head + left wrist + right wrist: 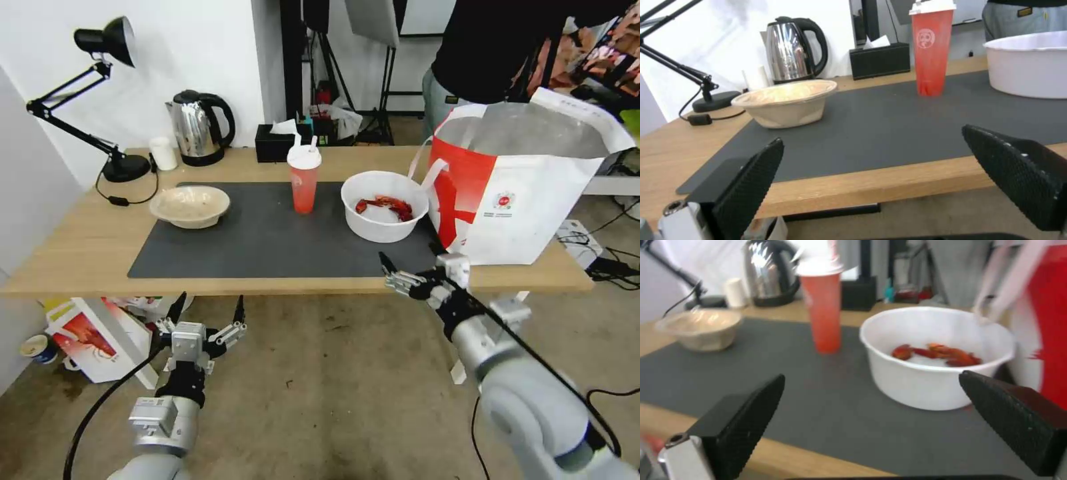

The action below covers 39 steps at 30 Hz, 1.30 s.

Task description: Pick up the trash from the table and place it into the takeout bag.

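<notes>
wall (200,40): white | floor (320,387): bare concrete | desk lamp (100,100): black | kettle (200,127): steel

table (80,260) | grey mat (267,240) centre | lamp (123,167), kettle (200,130), tissue box (273,143) behind mat | bag (527,187) right of mat

silver-grey arms, black wrist sections, black cables; textured black fingers (746,186) on what look like silver-linked mounts.
</notes>
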Motion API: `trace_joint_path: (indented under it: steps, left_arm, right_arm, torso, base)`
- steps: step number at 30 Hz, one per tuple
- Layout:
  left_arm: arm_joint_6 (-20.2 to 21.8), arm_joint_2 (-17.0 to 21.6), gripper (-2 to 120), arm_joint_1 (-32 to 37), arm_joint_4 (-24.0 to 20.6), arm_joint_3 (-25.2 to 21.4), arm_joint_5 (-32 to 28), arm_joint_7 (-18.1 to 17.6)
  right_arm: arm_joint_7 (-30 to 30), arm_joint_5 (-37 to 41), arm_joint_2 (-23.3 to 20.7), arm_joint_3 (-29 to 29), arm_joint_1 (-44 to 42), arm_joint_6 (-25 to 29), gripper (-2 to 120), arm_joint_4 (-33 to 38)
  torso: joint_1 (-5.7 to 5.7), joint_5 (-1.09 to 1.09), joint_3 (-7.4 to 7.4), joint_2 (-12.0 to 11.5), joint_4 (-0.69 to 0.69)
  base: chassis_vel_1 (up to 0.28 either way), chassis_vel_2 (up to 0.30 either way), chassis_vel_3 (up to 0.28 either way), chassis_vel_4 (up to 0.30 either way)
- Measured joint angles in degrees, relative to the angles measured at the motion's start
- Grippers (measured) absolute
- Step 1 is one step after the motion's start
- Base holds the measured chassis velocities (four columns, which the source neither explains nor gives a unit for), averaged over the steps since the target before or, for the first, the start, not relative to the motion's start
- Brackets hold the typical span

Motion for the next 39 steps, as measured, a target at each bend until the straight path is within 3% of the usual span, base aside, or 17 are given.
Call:
trace_joint_path:
  steps: [2,4,11,15,18,25,32,39]
  left_arm:
    - [0.0,0.0,100,0.0,0.0,0.0,0.0,0.0]
    - [0.0,0.0,100,0.0,0.0,0.0,0.0,0.0]
    - [0.0,0.0,100,0.0,0.0,0.0,0.0,0.0]
    - [0.0,0.0,100,0.0,0.0,0.0,0.0,0.0]
    - [0.0,0.0,100,0.0,0.0,-0.01,0.0,0.0]
    - [0.0,0.0,100,0.0,0.0,0.0,0.0,0.0]
    - [0.0,0.0,100,0.0,0.0,0.0,0.0,0.0]
    - [0.0,0.0,100,0.0,0.0,0.0,0.0,0.0]
  right_arm:
    - [0.43,1.43,-1.13,-0.45,1.29,-1.37,100,0.16]
    - [2.13,6.99,-5.61,-2.27,6.3,-6.68,100,0.8]
    - [2.57,8.4,-6.67,-2.75,7.53,-8.04,100,0.94]
    - [-0.93,7.18,-9.19,-4.23,11.14,-5.68,100,-1.21]
    - [-7.95,3.71,-13.25,-6.62,17.3,-0.05,100,-5.63]
    - [-16.74,-0.66,-18.32,-9.57,24.98,7.06,100,-11.14]
    - [-18.01,-1.24,-18.8,-10.23,26.27,7.94,100,-12.08]
    - [-24.82,-4.77,-18.88,-15.52,37.73,13.43,100,-20.87]
  torso:
    - [0.0,0.0,0.0,0.0,0.0]
    - [0.0,-0.03,0.0,0.0,0.02]
    - [0.0,0.0,0.0,0.0,-0.02]
    - [0.0,-0.01,-0.01,0.0,-0.01]
    - [0.0,0.0,0.0,0.0,0.01]
    - [0.01,-0.03,0.0,0.0,0.02]
    - [0.0,-0.01,-0.01,0.0,-0.03]
    - [0.0,-0.01,-0.01,0.0,0.01]
  base:
    - [0.0,0.0,0.0,0.0]
    - [0.0,0.0,0.0,0.0]
    - [0.0,0.0,0.0,0.0]
    - [0.0,0.0,0.0,0.0]
    - [0.0,0.0,0.0,0.0]
    - [0.0,0.0,0.0,0.0]
    - [0.0,0.0,0.0,0.0]
    - [0.0,0.0,0.0,0.0]
